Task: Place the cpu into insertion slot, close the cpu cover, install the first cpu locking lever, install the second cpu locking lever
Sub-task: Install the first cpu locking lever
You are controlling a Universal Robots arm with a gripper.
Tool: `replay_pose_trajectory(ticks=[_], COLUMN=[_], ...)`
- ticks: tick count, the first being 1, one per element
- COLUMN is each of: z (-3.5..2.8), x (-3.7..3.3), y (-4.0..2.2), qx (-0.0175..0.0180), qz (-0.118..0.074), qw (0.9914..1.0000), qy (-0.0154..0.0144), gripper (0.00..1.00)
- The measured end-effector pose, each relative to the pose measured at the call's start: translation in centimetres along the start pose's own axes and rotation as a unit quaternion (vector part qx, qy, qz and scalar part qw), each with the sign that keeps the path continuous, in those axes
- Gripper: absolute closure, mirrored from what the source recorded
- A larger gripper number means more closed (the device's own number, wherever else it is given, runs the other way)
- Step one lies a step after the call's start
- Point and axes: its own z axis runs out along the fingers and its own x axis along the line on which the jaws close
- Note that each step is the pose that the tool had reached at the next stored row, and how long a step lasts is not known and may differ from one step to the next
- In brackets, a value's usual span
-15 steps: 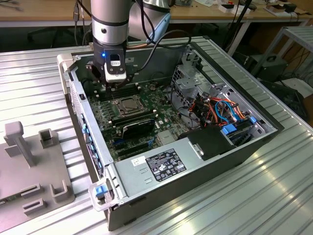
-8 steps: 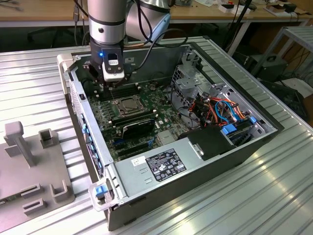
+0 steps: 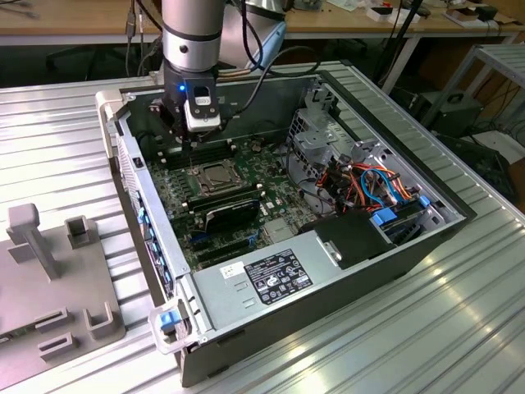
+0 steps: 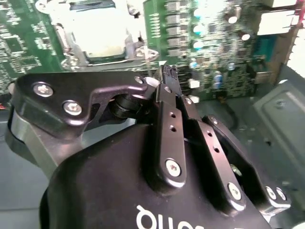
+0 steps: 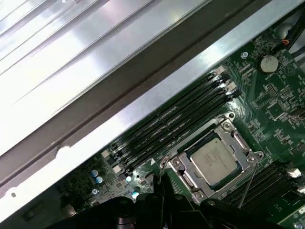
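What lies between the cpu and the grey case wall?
In the first wrist view, long black memory slots lie side by side between the cpu and the case wall.

Arm [image 3: 190,37]: silver-grey cylindrical shell, blue light [image 3: 181,86] at wrist, white camera block [image 3: 203,115], black cables [image 3: 264,56]. Gripper [image 4: 167,74]: matte black linkages, silver screws [image 4: 173,167], white lettering [image 4: 157,220] on body.

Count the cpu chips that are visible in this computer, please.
1. The cpu lies in the window of the cpu cover, beside the long black memory slots. The arm covers part of the board, so another could be hidden.
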Motion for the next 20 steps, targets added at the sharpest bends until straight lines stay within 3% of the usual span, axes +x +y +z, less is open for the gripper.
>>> replay_pose_trajectory(ticks=[5, 20], z=[0.22, 0.30], x=[-1.80, -1.80], y=[1.50, 1.50], qx=[0.0014, 0.0015], qz=[-0.004, -0.005], qw=[0.99998, 0.99998], qy=[0.0043, 0.0044], gripper=[0.89, 0.89])
